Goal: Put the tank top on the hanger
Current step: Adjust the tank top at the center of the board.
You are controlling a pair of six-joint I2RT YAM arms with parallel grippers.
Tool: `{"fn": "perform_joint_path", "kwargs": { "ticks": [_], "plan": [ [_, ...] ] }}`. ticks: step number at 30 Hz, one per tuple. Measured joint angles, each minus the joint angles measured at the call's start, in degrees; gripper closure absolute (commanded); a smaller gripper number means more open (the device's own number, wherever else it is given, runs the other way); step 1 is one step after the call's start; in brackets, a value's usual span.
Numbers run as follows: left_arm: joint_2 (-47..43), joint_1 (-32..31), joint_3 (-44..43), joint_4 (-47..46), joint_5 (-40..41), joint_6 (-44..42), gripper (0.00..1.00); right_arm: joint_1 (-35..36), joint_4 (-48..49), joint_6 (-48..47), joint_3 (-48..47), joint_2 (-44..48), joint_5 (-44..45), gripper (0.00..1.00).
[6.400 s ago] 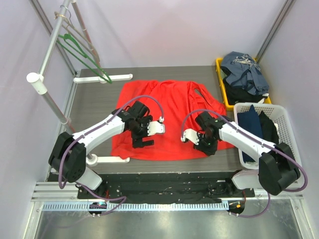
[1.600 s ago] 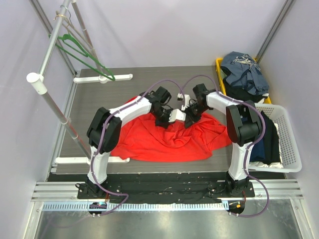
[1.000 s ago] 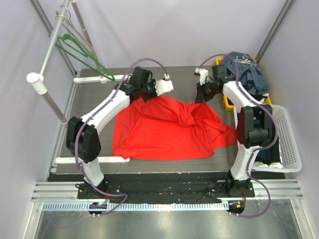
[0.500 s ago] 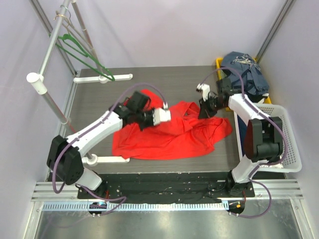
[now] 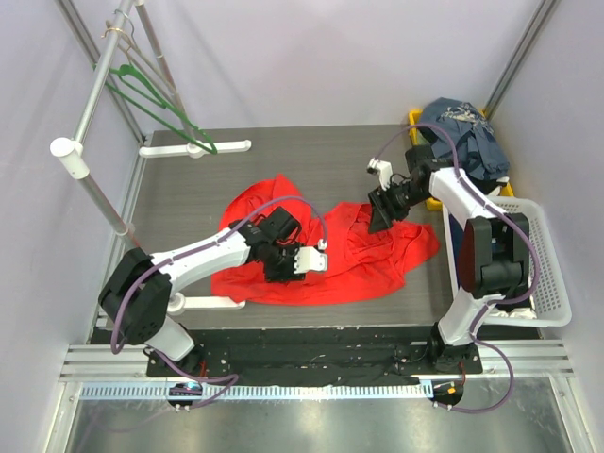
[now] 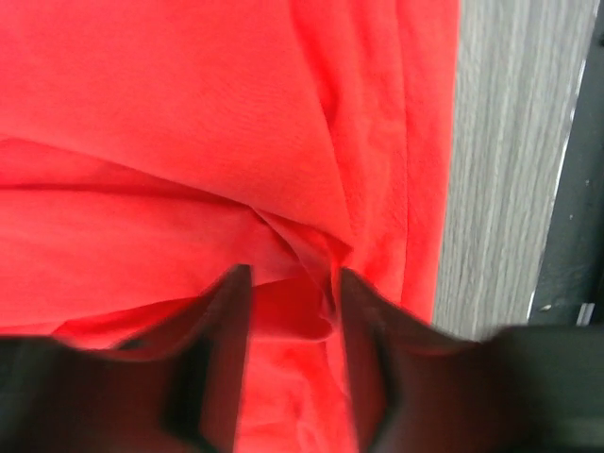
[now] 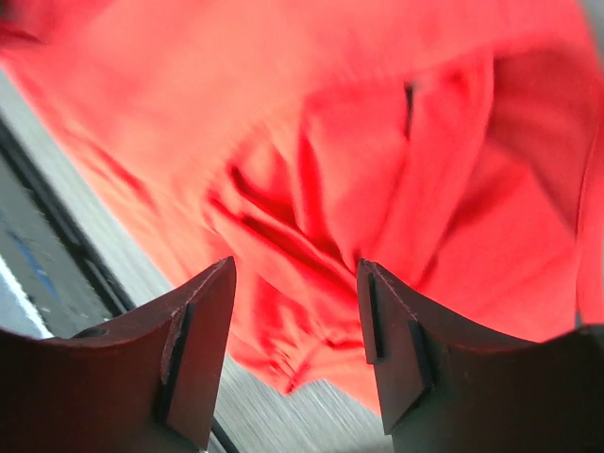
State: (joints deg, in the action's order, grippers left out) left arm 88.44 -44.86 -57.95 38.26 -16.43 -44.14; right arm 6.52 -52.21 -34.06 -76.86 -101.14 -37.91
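The tank top [image 5: 330, 255] lies crumpled in a red heap on the middle of the table, and it also fills the left wrist view [image 6: 189, 123] and the right wrist view [image 7: 377, 142]. My left gripper [image 5: 286, 271] [image 6: 291, 293] is low over the heap's left part, jaws open, with a fold of cloth lying between the fingers [image 6: 231, 321]. My right gripper [image 5: 377, 219] [image 7: 295, 278] hangs open just above the heap's far right part, with nothing between its fingers [image 7: 396, 330]. The green hanger [image 5: 156, 104] hangs on the rack at the far left, away from both grippers.
The slanted rack pole [image 5: 92, 99] stands at the far left. Two white bars lie on the dark table [image 5: 311, 156], one at the far left [image 5: 193, 148] and one at the near left [image 5: 203, 302]. A yellow bin [image 5: 420, 175] with blue-grey clothes and a white basket [image 5: 533, 274] with dark clothes stand on the right.
Both grippers, shut on the tank top a second ago and holding it up at the far side, have come back toward the middle and opened. The cloth has dropped into a heap.
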Motion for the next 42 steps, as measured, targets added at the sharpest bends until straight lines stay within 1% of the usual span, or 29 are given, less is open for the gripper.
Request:
{"fn": "perform_joint_path", "kwargs": {
  "ticks": [2, 3, 6, 12, 19, 24, 25, 27, 28, 29, 30, 33, 38, 42],
  "plan": [
    [0.0, 0.0, -0.35, -0.26, 0.04, 0.2, 0.36, 1.01, -0.61, 0.5, -2.29, -0.02, -2.12, 0.37],
    [0.0, 0.0, -0.37, -0.26, 0.24, 0.44, 0.31, 1.86, -0.68, 0.9, -2.97, -0.11, -2.6, 0.37],
    [-0.02, 0.0, -0.37, -0.28, 0.7, 0.5, 0.25, 4.76, -0.76, 1.73, -3.45, -0.5, -3.17, 0.37],
    [-0.59, 0.2, -0.44, -1.38, 3.98, 1.57, 0.21, 9.09, -0.33, 5.75, -3.48, -3.78, -3.67, 0.37],
    [-0.87, 0.7, -0.96, -3.41, 5.25, 2.82, 0.2, 9.49, 2.71, 11.15, -3.5, -10.58, -3.48, 0.37],
    [-0.87, 0.74, -0.94, -4.09, 4.79, 3.41, 0.2, 9.49, 4.0, 13.88, -3.8, -13.16, -3.41, 0.39],
    [-0.87, 0.74, -0.94, -4.22, 4.68, 3.48, 0.2, 9.49, 4.15, 14.4, -4.07, -13.66, -3.65, 0.44],
    [-0.87, 0.74, -0.94, -4.42, 4.44, 3.63, 0.2, 9.49, 4.63, 14.95, -4.42, -14.56, -4.35, 0.52],
    [-0.87, 0.74, -0.9, -4.61, 4.35, 3.74, 0.2, 9.49, 4.7, 15.28, -4.59, -15.1, -4.94, 0.63],
    [-0.87, 0.74, -0.85, -4.74, 4.31, 3.8, 0.2, 9.49, 4.79, 15.69, -4.68, -15.54, -5.73, 0.69],
    [-0.87, 0.74, -0.81, -4.87, 4.2, 3.91, 0.2, 9.49, 4.83, 15.61, -4.72, -15.76, -6.14, 0.82],
    [-0.87, 0.74, -0.7, -5.18, 3.96, 4.55, 0.2, 9.51, 4.81, 16.11, -5.49, -16.9, -7.69, 0.99],
    [-0.87, 0.74, -0.2, -5.62, 3.78, 4.76, 0.2, 9.16, 4.35, 15.74, -5.64, -16.28, -7.78, 0.99],
    [-0.87, 0.74, 0.02, -5.64, 3.8, 4.72, 0.2, 8.55, 0.24, 11.37, -5.64, -11.54, -7.69, 0.99]
  ]
}}
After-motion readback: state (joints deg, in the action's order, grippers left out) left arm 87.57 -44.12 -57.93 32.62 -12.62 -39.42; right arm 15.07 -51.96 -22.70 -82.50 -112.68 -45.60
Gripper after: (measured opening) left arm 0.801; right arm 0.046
